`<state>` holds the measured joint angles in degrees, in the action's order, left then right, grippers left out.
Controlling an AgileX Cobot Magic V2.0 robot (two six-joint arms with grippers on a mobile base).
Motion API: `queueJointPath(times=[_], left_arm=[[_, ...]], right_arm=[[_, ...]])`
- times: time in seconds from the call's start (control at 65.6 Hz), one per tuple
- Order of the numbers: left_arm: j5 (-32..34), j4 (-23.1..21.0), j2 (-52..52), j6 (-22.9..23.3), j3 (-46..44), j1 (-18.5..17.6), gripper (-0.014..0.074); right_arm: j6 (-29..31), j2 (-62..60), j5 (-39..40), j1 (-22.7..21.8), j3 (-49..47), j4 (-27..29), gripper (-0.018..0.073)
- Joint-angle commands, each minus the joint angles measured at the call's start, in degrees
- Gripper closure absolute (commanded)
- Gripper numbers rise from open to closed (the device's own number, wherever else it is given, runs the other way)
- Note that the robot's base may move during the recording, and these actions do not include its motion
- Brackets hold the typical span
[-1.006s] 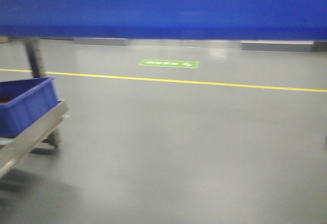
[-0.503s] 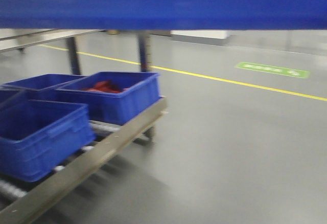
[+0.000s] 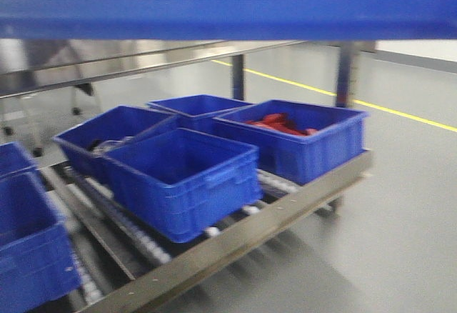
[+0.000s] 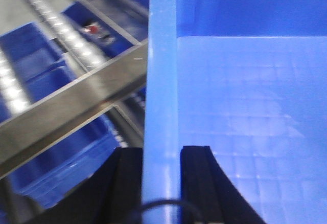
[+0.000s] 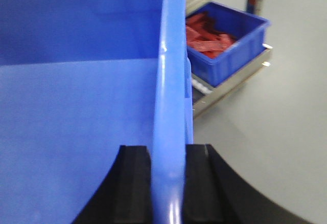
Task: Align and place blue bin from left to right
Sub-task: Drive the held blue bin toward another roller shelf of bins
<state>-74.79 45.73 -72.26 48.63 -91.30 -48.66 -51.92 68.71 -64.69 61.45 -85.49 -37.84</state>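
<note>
Left gripper: its black fingers stand on either side of one side wall, pressed against it, so it is clamped on that wall from above the rim.
Right gripper: likewise closed on the opposite wall, one black pad outside and the other inside.
Blue bin: held between both grippers, clear of the rack; in the front view its wall fills the whole top band, above everything else. Its inner floor shows a faint grid in the left wrist view.
Under the left side: a steel rail runs diagonally just past the held wall, with a line of rollers beyond it and more blue crates lower down.
Beside the right side: the red-filled bin sits at the rack's end, its red parts heaped inside.
Roller rack: carries several bins close together; the front bin sits at the near edge, just beside the red-filled bin, with the rear bin behind them.
Left of those: the lower-left bin, partly cut off by the frame.
Overhead rail: crosses above the rack, below the held bin.
Floor: grey, with a yellow line to the right.
Sharpness: the front view is fairly sharp.
</note>
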Motion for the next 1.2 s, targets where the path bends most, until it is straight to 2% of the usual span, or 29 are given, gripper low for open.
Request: queueJointPath(times=[0.0,1.189], left_arm=[[4.82,1.57,0.28,0.38,-1.0,-0.41,0.0707],[4.82,1.57,0.28,0.38,-1.0,-0.41,0.0707]], right_arm=[[0.41,-0.37,8.17,0.48,-1.07,0.31,0.0629],[0.41,-0.37,8.17,0.48,-1.07,0.31,0.0629]])
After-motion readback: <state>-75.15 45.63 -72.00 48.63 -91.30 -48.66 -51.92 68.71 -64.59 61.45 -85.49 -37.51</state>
